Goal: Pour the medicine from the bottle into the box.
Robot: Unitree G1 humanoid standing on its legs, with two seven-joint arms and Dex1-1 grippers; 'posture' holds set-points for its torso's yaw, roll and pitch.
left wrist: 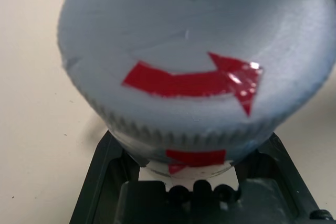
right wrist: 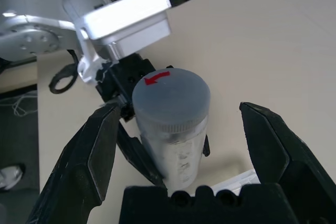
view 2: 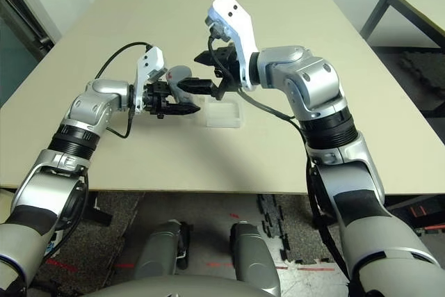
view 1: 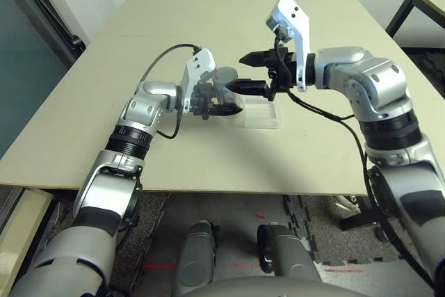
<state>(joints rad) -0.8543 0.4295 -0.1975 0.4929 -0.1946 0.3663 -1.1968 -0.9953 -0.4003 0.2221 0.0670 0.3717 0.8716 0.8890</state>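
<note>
l gripper (right wrist: 137, 129) clamped on bottle (right wrist: 173, 124), cap still on; r gripper (right wrist: 184, 145) fingers wide apart either side of cap, box (view 1: 261, 113) just below.

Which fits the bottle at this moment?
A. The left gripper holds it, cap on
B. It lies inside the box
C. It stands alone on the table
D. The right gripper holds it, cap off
A: the left gripper is shut on the bottle, and the cap with its red arrow sits on top.
</note>
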